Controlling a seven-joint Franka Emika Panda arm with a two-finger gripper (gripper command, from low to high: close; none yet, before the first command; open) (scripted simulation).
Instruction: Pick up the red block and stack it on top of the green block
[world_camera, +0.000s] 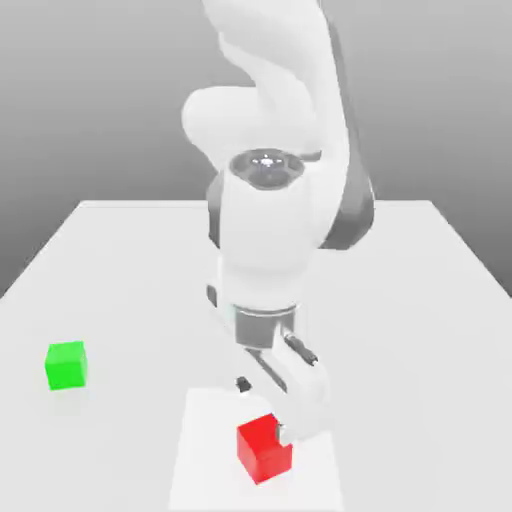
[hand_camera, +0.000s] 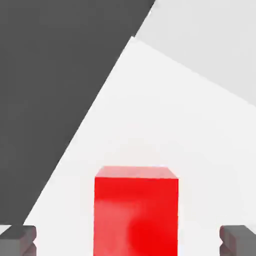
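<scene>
Fingers of the gripper stand wide apart, one to either side of the red block, with pale surface showing between each fingertip and the cube in the hand view. No grip on it, as far as can be seen. Red block sits on the white patch of the table, near the edge closest to the exterior view's camera. Green block stands well apart, toward the exterior view's left, on the grey-white tabletop, nothing on top of it.

Progress: early, I judge. Hand appears lined up over the red block. Left to do: likely a little lowering, then closing, lifting, carrying across to the green block, setting down squarely, letting go.

Red block: small cube, bright saturated red, plain faces, crisp edges. One narrow face reads paler, pinkish, in the hand view; faint lighter blotch on the broad face. Sits turned at an angle in the exterior view. Looks much the same size as the green one.
</scene>
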